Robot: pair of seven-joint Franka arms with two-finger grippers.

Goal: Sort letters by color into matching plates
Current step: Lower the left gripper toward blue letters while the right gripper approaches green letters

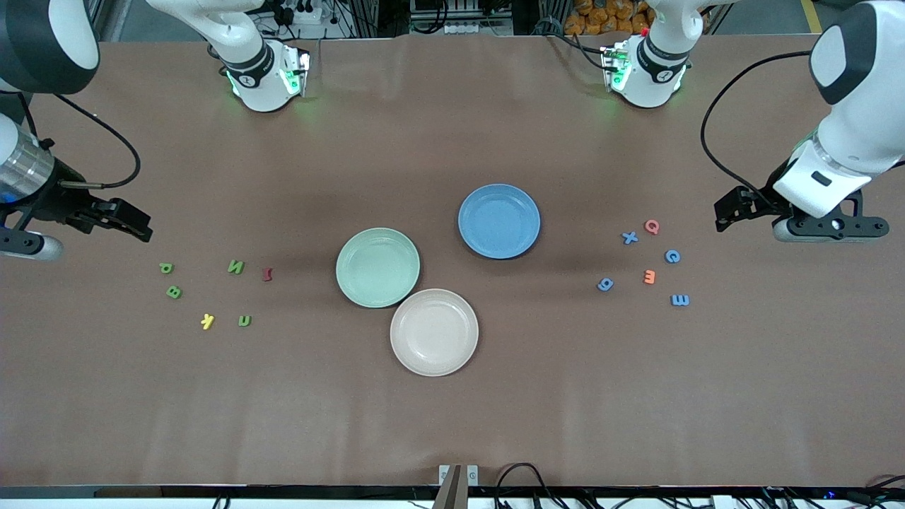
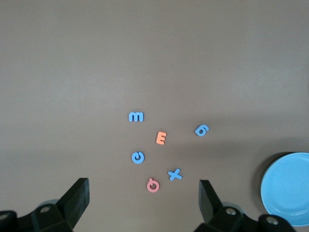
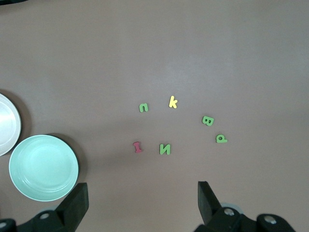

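Note:
Three empty plates stand mid-table: mint green (image 1: 377,267), blue (image 1: 499,220) and pinkish-beige (image 1: 434,331). Toward the right arm's end lie green letters (image 1: 235,266), a red one (image 1: 267,274) and a yellow one (image 1: 207,322); they also show in the right wrist view (image 3: 165,149). Toward the left arm's end lie blue letters (image 1: 672,256), a pink one (image 1: 652,226) and an orange one (image 1: 649,277); the left wrist view shows them too (image 2: 138,157). My left gripper (image 1: 735,208) (image 2: 144,203) is open and empty beside the blue group. My right gripper (image 1: 124,220) (image 3: 143,203) is open and empty beside the green group.
The brown table (image 1: 452,410) carries nothing else. The two arm bases (image 1: 269,78) (image 1: 647,71) stand along the table edge farthest from the front camera. Cables (image 1: 523,477) hang at the nearest edge.

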